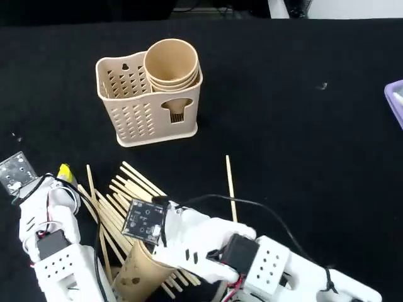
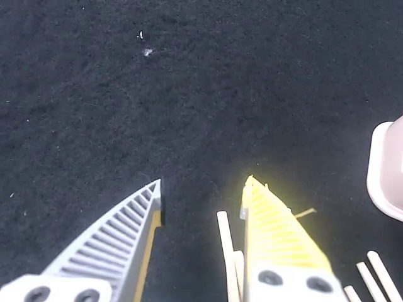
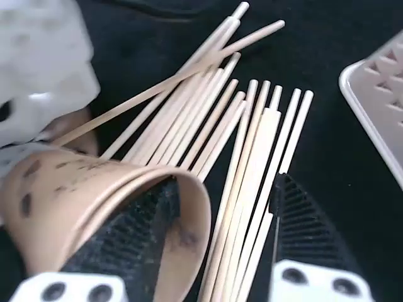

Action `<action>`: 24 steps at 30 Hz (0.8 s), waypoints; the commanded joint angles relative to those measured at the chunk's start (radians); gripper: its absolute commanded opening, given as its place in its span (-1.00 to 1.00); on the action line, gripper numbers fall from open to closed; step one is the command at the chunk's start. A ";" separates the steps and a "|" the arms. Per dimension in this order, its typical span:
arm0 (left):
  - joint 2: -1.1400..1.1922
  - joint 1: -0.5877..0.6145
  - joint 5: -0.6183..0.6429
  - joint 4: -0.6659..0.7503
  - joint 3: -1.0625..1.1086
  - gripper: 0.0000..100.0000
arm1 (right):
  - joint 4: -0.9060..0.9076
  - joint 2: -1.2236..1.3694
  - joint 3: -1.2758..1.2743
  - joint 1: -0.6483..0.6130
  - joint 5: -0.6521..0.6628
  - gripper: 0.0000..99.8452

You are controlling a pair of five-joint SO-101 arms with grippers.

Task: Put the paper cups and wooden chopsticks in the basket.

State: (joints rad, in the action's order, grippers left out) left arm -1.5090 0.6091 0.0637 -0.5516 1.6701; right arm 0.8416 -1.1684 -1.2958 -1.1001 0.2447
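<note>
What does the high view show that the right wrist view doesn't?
High view: stacked cups standing in the basket, plus one chopstick lying apart. Right wrist view: the open pincer with one finger inside the tipped cup. Both: the chopstick pile, the tipped cup and the basket.

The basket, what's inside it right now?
A stack of paper cups stands in one end of the basket. Nothing else sticks up beside them. The basket's walls cover its floor and the cups' lower parts, so anything lying low cannot be seen.
</note>
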 commanded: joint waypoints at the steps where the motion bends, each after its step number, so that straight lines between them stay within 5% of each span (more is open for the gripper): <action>1: -0.006 0.010 -0.002 0.018 -0.039 -0.59 | -0.103 0.008 -0.050 0.006 -0.017 -0.52; 9: -0.006 0.010 -0.002 0.018 -0.039 -0.59 | -0.031 0.013 0.028 -0.117 -0.187 -0.27; 17: -0.006 0.010 -0.002 0.020 -0.039 -0.59 | 0.008 0.007 0.030 -0.339 -0.201 -0.27; 24: -0.006 0.010 -0.002 0.021 -0.039 -0.59 | 0.011 0.005 0.054 -0.351 -0.199 -0.26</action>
State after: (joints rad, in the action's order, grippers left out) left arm -1.5090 0.6091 0.0637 -0.5516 1.6701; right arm 0.8462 -1.1684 -1.3096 -1.4392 0.0514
